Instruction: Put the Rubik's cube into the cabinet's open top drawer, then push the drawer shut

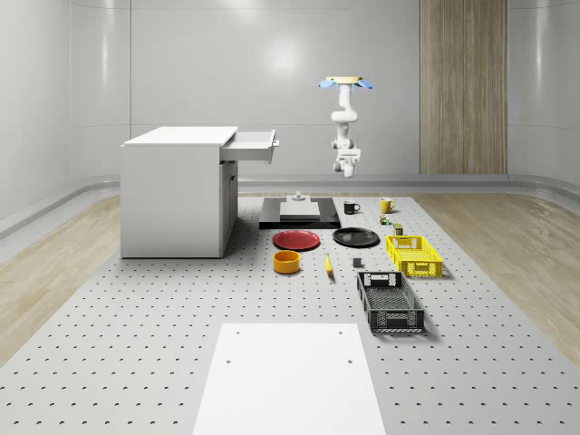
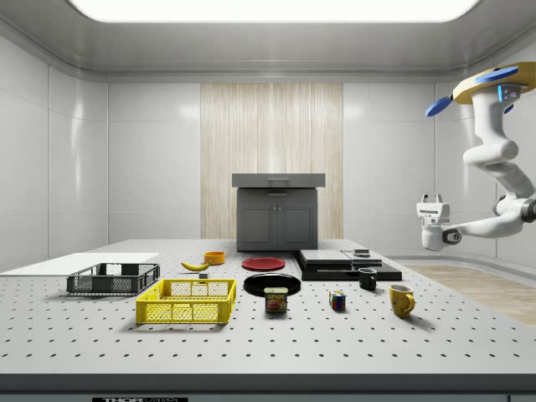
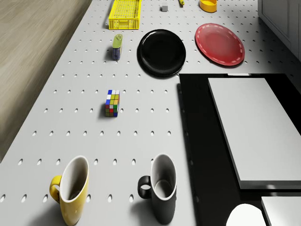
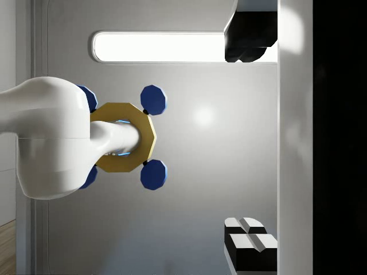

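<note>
- The Rubik's cube sits upright on one face on the perforated table; being a cube it has no long axis, and in the drone view its edges run roughly square with the rows of holes.
- In the side view the cube stands between the tin at its 9 o'clock and the yellow mug at its 3 o'clock, apart from both, with the black mug behind it.
- The drone hovers high in the air at the table's far end, over the mugs and at about 2 o'clock from the open top drawer of the white cabinet in the whole-scene view.
- The arm hangs bent below the drone, with the gripper held well above the table; the wrist view looks up at the drone's underside.
- The pincer's two fingers stand wide apart, with nothing between them.
- The cube lies well below the gripper, at about 7 o'clock from it in the side view, untouched.
- Red plate and black plate lie beyond the cube, beside the black platform.
</note>
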{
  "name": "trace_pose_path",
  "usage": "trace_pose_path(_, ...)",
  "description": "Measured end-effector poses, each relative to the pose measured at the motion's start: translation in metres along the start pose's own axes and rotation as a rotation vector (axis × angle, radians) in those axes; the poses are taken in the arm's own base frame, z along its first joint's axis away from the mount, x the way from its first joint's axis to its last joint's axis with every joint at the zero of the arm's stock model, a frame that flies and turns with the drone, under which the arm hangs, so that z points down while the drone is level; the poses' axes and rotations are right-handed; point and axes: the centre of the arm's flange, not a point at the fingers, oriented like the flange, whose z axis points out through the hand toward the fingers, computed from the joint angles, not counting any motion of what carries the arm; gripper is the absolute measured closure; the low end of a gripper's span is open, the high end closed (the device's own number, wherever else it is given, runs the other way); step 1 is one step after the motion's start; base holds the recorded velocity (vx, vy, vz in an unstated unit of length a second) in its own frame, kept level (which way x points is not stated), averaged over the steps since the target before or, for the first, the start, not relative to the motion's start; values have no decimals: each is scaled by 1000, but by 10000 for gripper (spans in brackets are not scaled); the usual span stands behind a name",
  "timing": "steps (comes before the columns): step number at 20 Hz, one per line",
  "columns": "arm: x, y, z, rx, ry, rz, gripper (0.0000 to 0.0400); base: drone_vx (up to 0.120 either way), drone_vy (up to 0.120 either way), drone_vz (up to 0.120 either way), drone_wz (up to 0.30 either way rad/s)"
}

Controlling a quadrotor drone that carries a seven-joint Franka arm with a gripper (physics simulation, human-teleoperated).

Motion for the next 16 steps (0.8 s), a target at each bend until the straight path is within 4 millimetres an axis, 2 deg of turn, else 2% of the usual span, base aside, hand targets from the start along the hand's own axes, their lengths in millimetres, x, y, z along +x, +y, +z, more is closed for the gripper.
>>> trace_pose_path(6,1,-1,-19,3,3,0,0,120,120,0,0)
trace_pose_path(16,1,-1,-26,9,9,0,0,120,120,0,0)
